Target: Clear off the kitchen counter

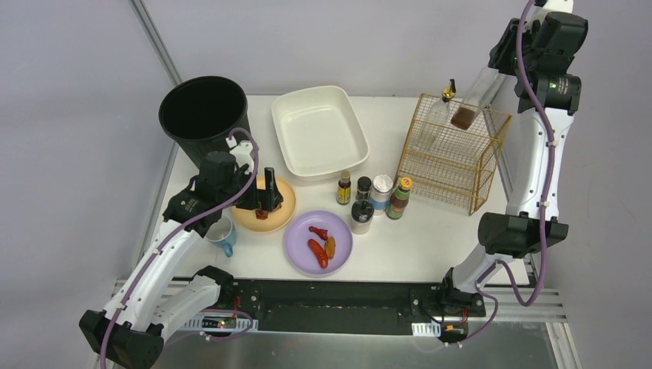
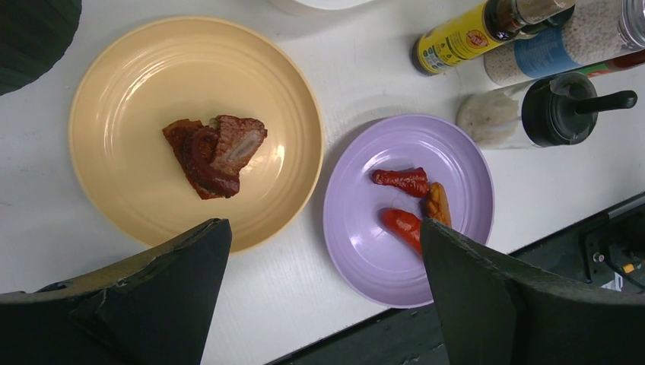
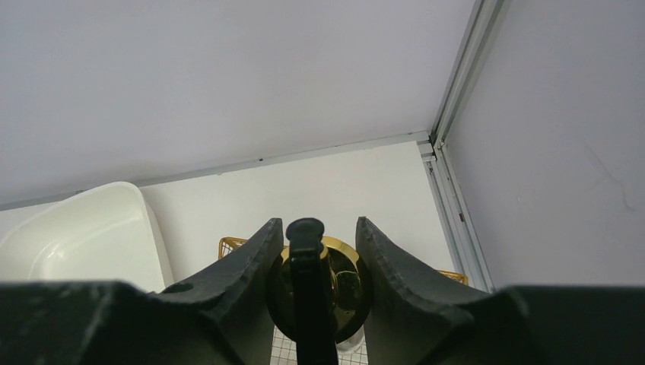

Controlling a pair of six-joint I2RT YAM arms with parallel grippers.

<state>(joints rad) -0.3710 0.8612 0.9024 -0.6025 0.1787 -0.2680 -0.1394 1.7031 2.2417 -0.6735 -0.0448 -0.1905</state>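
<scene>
Tabletop [image 1: 438, 246]: white, it filled the middle of the overhead view, with a black rail [image 1: 330, 296] along its lower edge.
Yellow plate [image 2: 129, 99]: centre left of the tabletop, it carried a piece of brown meat [image 2: 217, 152].
Purple plate [image 2: 373, 258]: just right of the yellow plate, it carried red and orange food pieces [image 2: 403, 180].
Left gripper [image 2: 325, 228]: it was spread wide, held nothing, and hovered above the yellow plate.
Bottle [image 3: 346, 277]: gold-capped with a black spout, it was over the gold rack [image 1: 454, 157] at upper right. Whether it rested in the rack could not be told.
Right gripper [image 3: 319, 224]: it was partly closed, with its fingers against either side of the bottle's cap.
Basin [image 1: 319, 131]: white, upper centre.
Bin [image 1: 201, 108]: black, upper left.
Cup [image 1: 223, 234]: blue, lower left of the yellow plate.
Jars [image 1: 373, 196]: five were clustered between the purple plate and the rack.
</scene>
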